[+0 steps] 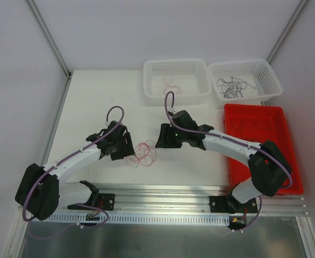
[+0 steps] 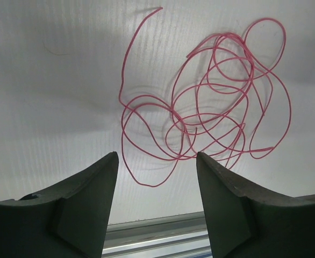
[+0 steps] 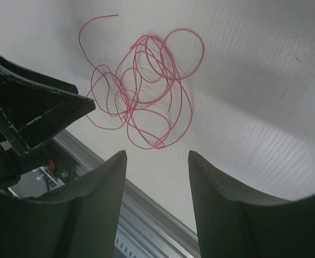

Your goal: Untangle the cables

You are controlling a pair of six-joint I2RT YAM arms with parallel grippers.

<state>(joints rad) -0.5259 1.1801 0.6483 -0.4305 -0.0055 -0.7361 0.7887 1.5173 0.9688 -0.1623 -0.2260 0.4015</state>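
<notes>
Your red cable tangle (image 1: 141,153) is lying loose on the white worktop (image 1: 93,107), pretty much dead centre between the two arms. It's one messy bunch of overlapping loops (image 2: 206,107), with a free end curling away from it. From the right wrist (image 3: 141,91) it sits flat on the surface, just past the fingertips.

The left fingers (image 2: 109,166) are spread apart with nothing in them. The lowest loop only shows through the gap, down on the worktop. Same deal for the right fingers (image 3: 117,166): apart, holding nothing, pointed at the tangle, with the other arm's fingers visible just beside the bunch on that camera.

Further back, a white basket (image 1: 176,65) has a single red cable (image 1: 171,86) in it. The second white basket (image 1: 270,80) next to it has a clump of black cables (image 1: 230,87). There's a red tray (image 1: 286,161) on the right, under the right arm.
</notes>
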